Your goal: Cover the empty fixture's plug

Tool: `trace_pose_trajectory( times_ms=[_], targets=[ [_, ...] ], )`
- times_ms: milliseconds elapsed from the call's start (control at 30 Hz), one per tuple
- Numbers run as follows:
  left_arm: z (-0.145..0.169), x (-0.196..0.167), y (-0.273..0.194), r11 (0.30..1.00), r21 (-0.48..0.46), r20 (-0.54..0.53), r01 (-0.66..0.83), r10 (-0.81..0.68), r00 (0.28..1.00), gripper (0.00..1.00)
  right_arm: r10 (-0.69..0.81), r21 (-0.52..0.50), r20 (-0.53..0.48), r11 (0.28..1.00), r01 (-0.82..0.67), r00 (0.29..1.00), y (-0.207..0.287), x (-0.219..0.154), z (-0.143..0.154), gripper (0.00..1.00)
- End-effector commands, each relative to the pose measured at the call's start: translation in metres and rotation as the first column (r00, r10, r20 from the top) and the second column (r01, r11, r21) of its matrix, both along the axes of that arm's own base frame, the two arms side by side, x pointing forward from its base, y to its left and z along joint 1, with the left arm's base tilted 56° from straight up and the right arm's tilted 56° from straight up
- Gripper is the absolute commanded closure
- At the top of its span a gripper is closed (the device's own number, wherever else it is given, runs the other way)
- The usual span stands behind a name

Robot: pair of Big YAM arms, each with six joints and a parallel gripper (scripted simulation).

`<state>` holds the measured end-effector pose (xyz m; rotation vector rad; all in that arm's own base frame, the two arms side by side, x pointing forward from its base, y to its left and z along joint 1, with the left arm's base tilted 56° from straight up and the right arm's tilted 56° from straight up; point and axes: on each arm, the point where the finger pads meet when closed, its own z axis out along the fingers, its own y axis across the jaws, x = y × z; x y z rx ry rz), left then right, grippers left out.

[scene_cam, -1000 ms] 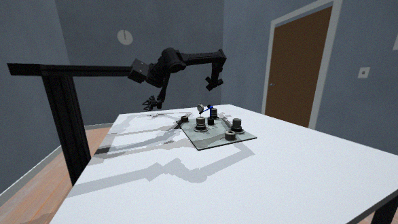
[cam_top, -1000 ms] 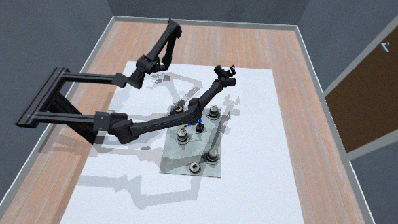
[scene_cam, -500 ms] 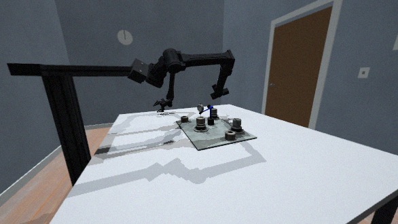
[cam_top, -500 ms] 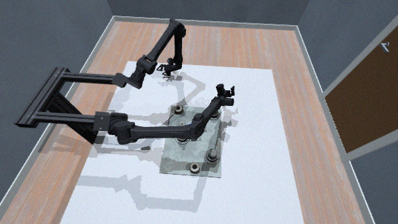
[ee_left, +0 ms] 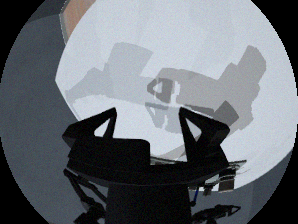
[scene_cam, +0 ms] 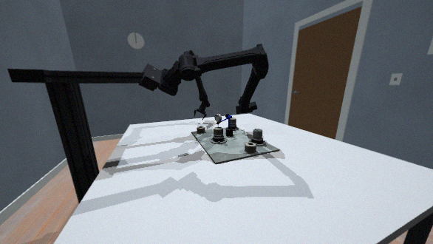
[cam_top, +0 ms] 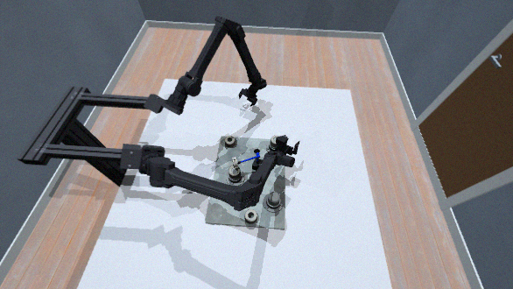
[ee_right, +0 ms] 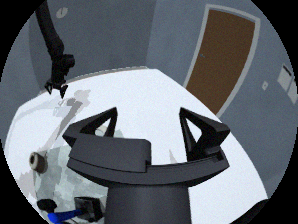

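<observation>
A loose rusty cup (cam_top: 229,140) (scene_cam: 200,129) (ee_right: 37,162) stands at one plate corner; another loose cup (cam_top: 250,215) (scene_cam: 250,148) stands near the opposite edge. Three flanged fixtures stand on the plate (cam_top: 219,216) (scene_cam: 218,157): one central (cam_top: 235,175) (scene_cam: 218,133), one near the right edge (cam_top: 273,200) (scene_cam: 257,135), and one at the far edge (scene_cam: 233,123). I cannot tell which has the bare plug. My left gripper (cam_top: 246,102) (scene_cam: 199,116) (ee_left: 147,110) (ee_right: 56,96) is open above the white table beyond the plate. My right gripper (cam_top: 292,142) (ee_right: 148,110) is open, high by the far fixture, partly covering it in the top view.
A dial gauge (cam_top: 235,161) (scene_cam: 218,117) on a blue arm (cam_top: 249,158) (scene_cam: 224,120) (ee_right: 65,216) rises between the fixtures from a black base (scene_cam: 229,131). My right forearm crosses above the plate. The white table (cam_top: 333,210) (scene_cam: 295,170) extends around the plate.
</observation>
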<state>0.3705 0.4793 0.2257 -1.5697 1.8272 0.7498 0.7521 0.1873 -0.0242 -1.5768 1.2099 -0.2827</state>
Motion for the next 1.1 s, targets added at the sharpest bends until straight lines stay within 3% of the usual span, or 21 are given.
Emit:
trace_pose_trajectory(
  times_ms=[0,200,333,467,533,600,667,867,1033,1067],
  targets=[
    [-0.005,-0.007,0.007,0.991,0.013,-0.128,0.136,-0.134,0.983,0.00,-0.016,0.086,-0.009,0.996,0.017,1.000,0.011,-0.011,0.028,0.01],
    [0.022,0.088,-0.054,0.845,0.085,-0.203,0.528,-0.504,0.840,0.00,-0.130,0.184,-0.062,0.973,0.140,0.990,-0.069,-0.047,0.052,0.01],
    [0.036,0.129,-0.089,0.708,0.128,-0.273,0.695,-0.649,0.711,0.00,-0.176,0.237,-0.093,0.952,0.194,0.980,-0.100,-0.073,0.063,0.01],
    [0.045,0.170,-0.133,0.516,0.159,-0.370,0.841,-0.759,0.536,0.00,-0.223,0.294,-0.131,0.922,0.252,0.966,-0.129,-0.103,0.075,0.01],
    [0.045,0.170,-0.133,0.516,0.159,-0.370,0.841,-0.759,0.536,0.00,-0.223,0.294,-0.131,0.922,0.252,0.966,-0.129,-0.103,0.075,0.01],
    [0.044,0.189,-0.157,0.402,0.157,-0.436,0.902,-0.791,0.429,0.00,-0.219,0.324,-0.152,0.910,0.258,0.964,-0.126,-0.119,0.080,0.01],
    [0.046,0.212,-0.196,0.250,0.165,-0.496,0.954,-0.815,0.299,0.00,-0.276,0.346,-0.170,0.882,0.319,0.946,-0.165,-0.140,0.083,0.01],
    [0.044,0.252,-0.283,-0.088,0.153,-0.631,0.984,-0.775,0.029,0.00,-0.358,0.324,-0.164,0.861,0.392,0.919,-0.241,-0.179,0.068,0.01],
    [-0.028,0.262,-0.389,-0.386,0.007,-0.682,0.922,-0.677,-0.278,0.00,-0.434,0.287,-0.056,0.856,0.431,0.899,-0.319,-0.198,0.080,0.01],
    [-0.028,0.262,-0.389,-0.386,0.007,-0.682,0.922,-0.677,-0.278,0.00,-0.434,0.287,-0.056,0.856,0.431,0.899,-0.319,-0.198,0.080,0.01]
  ],
)
